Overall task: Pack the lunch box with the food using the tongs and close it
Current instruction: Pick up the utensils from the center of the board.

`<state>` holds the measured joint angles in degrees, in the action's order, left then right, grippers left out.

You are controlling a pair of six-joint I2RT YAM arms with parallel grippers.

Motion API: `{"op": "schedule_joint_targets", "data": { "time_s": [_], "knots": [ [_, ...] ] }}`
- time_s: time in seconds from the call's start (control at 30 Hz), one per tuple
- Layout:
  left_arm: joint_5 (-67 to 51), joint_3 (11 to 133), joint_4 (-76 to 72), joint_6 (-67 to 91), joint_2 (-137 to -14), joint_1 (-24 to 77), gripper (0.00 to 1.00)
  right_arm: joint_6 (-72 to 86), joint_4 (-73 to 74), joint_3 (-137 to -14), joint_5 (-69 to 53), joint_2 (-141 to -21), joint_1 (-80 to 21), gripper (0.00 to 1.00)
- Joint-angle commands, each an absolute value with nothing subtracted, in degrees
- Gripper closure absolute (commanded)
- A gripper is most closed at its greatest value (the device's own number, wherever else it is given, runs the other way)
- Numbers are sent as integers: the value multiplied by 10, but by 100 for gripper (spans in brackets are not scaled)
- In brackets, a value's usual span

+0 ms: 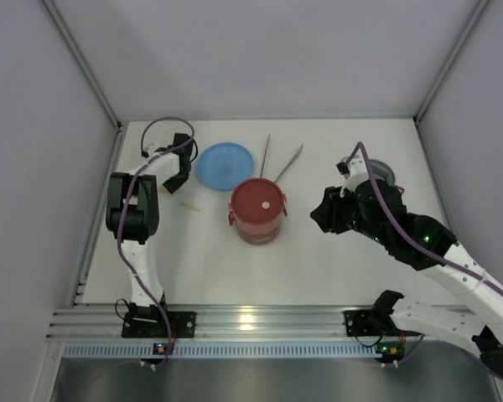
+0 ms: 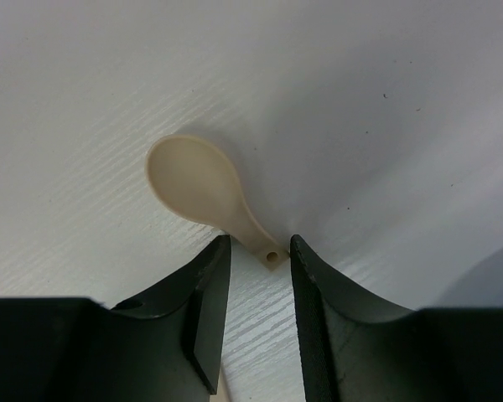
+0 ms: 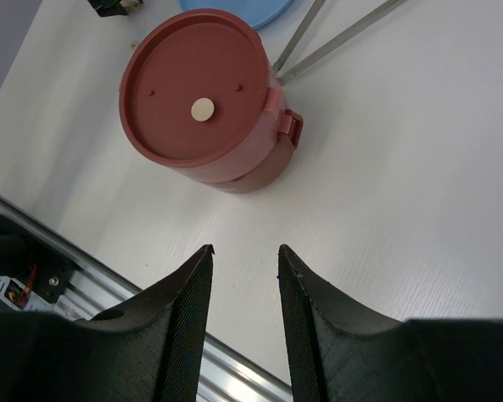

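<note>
The lunch box [image 1: 257,213] is a dusty-red round stack at the table's middle, with a flat maroon lid on it. A pale beige round button is part of that lid [image 3: 193,84]. The silver tongs [image 1: 282,161] lie in a narrow V behind the box, and they show too in the right wrist view [image 3: 335,42]. My left gripper [image 2: 260,247] is open just above the table, its tips either side of the handle end of a beige spoon [image 2: 197,184]. My right gripper [image 3: 245,249] is open and empty, to the right of the box.
A light-blue plate [image 1: 225,165] lies behind and left of the box, close to my left gripper [image 1: 183,188]. A grey lid [image 1: 381,173] is partly hidden behind my right arm. An aluminium rail [image 1: 260,322] runs along the near edge. White walls enclose the table.
</note>
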<state>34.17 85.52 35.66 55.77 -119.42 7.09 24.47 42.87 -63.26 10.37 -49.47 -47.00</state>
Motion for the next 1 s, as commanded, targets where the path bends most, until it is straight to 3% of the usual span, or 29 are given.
{"op": "schedule_joint_targets", "data": {
  "time_s": [0.0, 0.33, 0.67, 0.83, 0.97],
  "knots": [
    [346, 867, 383, 545, -1200, 62, 61, 235, 433, -632, 92, -482, -466, 64],
    [330, 849, 382, 530, -1191, 56, 68, 232, 441, -635, 79, -478, -467, 67],
    [316, 792, 357, 508, -1158, 56, 83, 236, 459, -649, 69, -472, -466, 68],
    [300, 760, 337, 498, -1120, 56, 98, 240, 464, -654, 68, -474, -466, 69],
    [280, 754, 335, 478, -1070, 56, 100, 241, 468, -661, 69, -479, -466, 69]
  ]
}}
